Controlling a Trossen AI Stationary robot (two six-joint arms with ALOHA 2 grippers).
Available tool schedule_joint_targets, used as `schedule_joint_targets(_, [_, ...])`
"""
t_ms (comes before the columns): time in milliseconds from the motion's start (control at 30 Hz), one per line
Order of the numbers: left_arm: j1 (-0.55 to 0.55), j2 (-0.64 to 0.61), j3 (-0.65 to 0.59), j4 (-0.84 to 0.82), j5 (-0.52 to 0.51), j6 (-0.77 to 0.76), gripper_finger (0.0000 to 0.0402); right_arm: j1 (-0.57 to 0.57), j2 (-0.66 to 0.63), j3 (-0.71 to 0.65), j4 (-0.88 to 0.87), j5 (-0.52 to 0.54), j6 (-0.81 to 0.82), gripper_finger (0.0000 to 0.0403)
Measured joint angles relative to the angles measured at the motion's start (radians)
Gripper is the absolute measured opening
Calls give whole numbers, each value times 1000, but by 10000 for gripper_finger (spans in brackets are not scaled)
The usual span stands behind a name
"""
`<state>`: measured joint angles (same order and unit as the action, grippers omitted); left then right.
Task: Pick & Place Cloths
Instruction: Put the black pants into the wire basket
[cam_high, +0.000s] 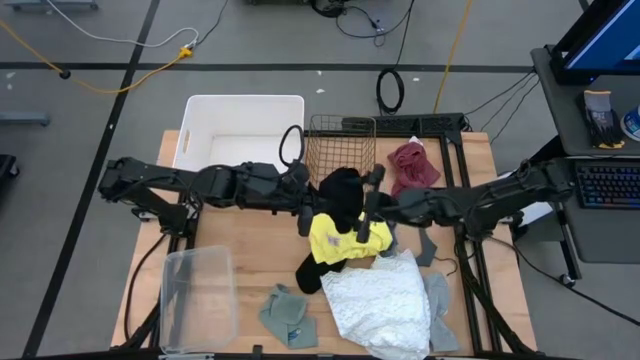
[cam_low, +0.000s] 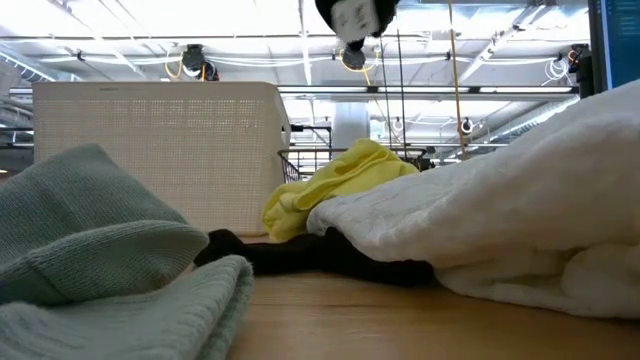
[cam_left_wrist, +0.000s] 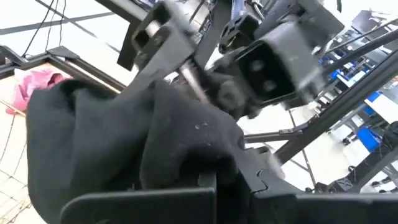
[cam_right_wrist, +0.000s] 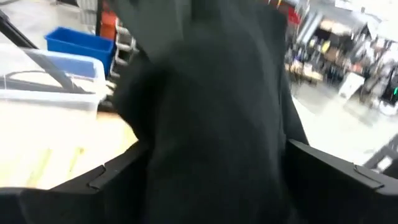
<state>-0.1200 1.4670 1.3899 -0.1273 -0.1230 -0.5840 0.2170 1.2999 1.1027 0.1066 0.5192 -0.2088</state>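
Black cloth hangs in left gripper, pinched; right gripper spread beside it, over yellow cloth, near wire basket.

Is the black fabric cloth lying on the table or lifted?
Lifted, at least in part: the black fabric cloth hangs bunched between the left gripper, shut on it, and the open right gripper, above the yellow cloth.

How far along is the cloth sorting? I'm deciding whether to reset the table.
Done: nothing visibly; the wire basket and white bin look empty. In hand: the left claw grips a black cloth lifted over the table, with the right claw open around it. Left: the yellow cloth, white lacy piece, sage-green cloth, grey cloth and maroon cloth lie on the table.
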Motion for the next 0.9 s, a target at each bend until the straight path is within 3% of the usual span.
schedule_joint_targets(133, [0,0,0,-6,1,4,1,-10,2,0,-36,2,47,334])
schedule_joint_targets(267, [8,0,0,-30,2,2,1,-13,2,0,-55,2,52,295])
schedule_joint_targets(700, [54,-1,0,-80,51,-6,10,-14,-1,0,-85,3,44,22])
schedule_joint_targets(900, [93,-8,0,-154,151,5,39,-30,-19,-1,-129,8,40,11])
